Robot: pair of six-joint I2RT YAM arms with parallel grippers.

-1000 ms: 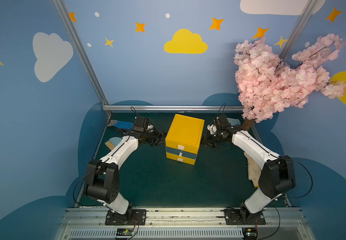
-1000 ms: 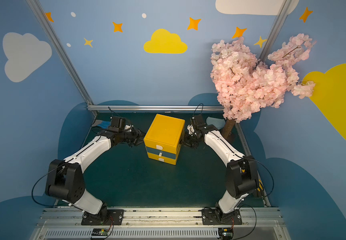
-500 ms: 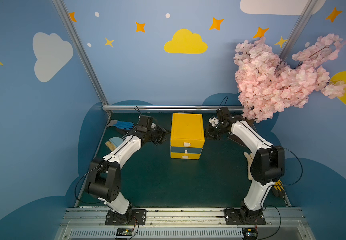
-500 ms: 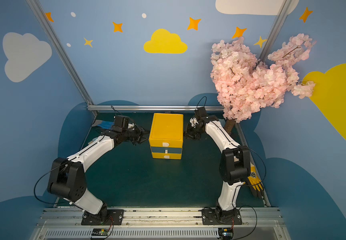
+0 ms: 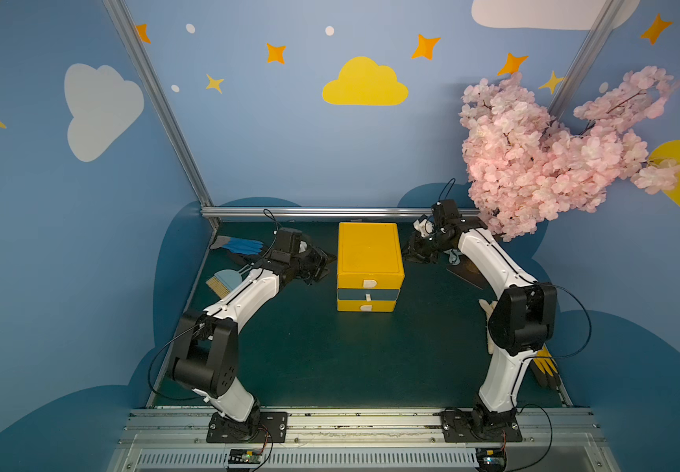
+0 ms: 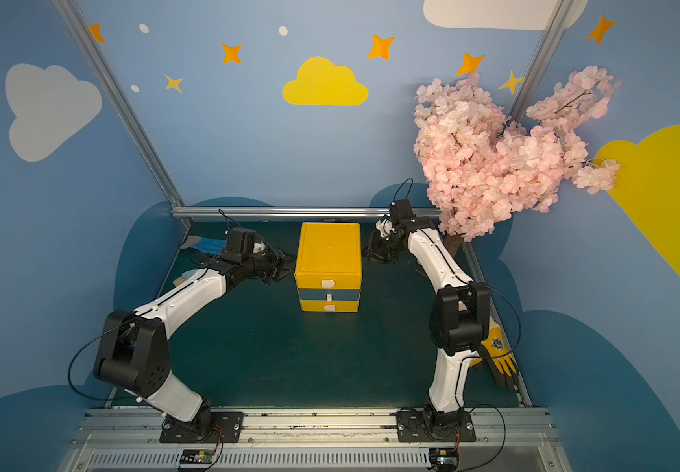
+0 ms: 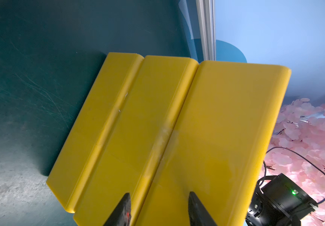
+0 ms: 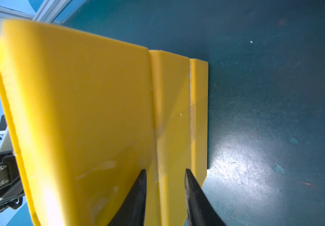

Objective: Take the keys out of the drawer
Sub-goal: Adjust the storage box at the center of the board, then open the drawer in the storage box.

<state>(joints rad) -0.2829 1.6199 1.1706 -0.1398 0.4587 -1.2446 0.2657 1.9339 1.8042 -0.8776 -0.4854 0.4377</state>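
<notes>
The drawer box [image 5: 370,249] now sits square, fronts facing near. The left pincer [image 5: 325,263] and right pincer [image 5: 408,253] flank it, part-open, empty; drawers shut, keys hidden.

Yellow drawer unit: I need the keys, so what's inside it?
The yellow drawer unit has all three drawers shut: top drawer, middle drawer, bottom drawer. Its inside is covered; no keys show, so which drawer holds them cannot be told.

Blue walls [image 5: 289,155] with painted clouds [image 5: 365,83] and stars [image 5: 276,53]; dark green floor [image 5: 350,359]; pink blossom tree [image 5: 534,163].
</notes>
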